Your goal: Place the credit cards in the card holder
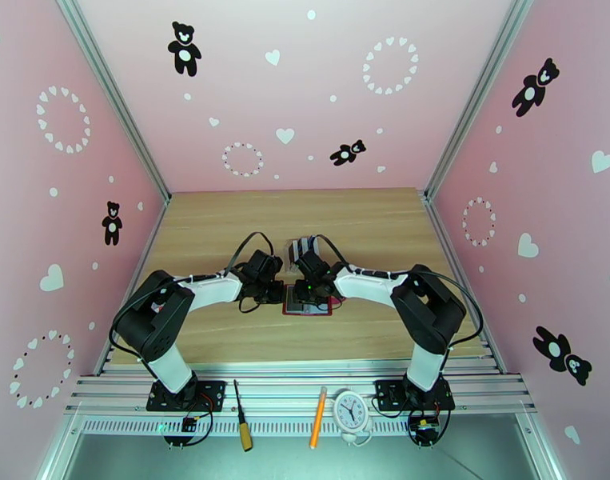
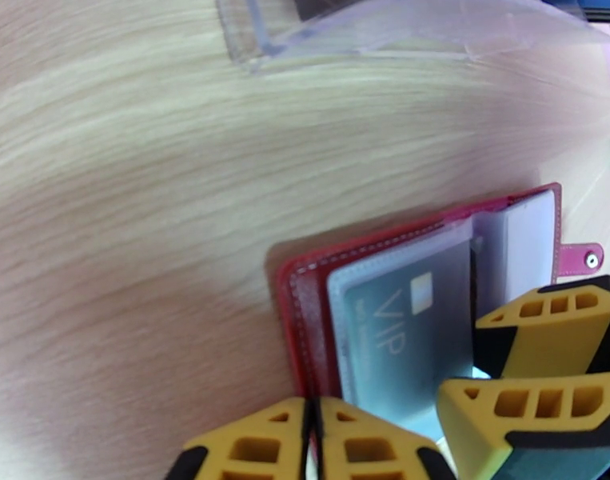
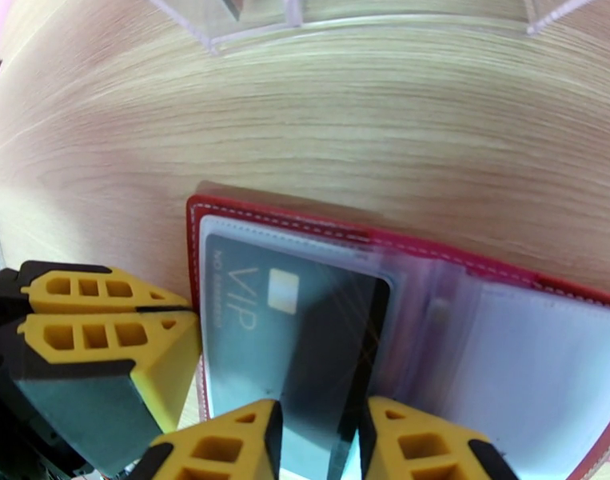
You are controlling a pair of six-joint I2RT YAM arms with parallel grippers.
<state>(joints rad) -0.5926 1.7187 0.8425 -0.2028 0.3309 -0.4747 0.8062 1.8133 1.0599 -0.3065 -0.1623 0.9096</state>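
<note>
- One dark red card holder (image 1: 312, 309) lies open on the counter (image 1: 225, 226) between the two arms. It sits just in front of one clear rack (image 1: 305, 248) (whose contents are too small to read).
- One card shows in the holder. A grey-green VIP card (image 3: 249, 314) sits inside the holder's leftmost clear pocket. A black band runs along its edge, its lower end cut off by the frame (whether its tip is inside the pocket is unclear).
- The right fingers (image 3: 266, 432) stand slightly apart over the VIP card.
- The left fingers (image 2: 324, 432) are pressed together at the holder's left edge; I cannot tell whether they pinch the cover.
- The remaining pockets look pale and cloudy, so their contents are hard to make out.
- On the near rail lie one screwdriver (image 1: 242, 426), one orange pen (image 1: 317, 418) and one small clock (image 1: 352, 410).
</note>
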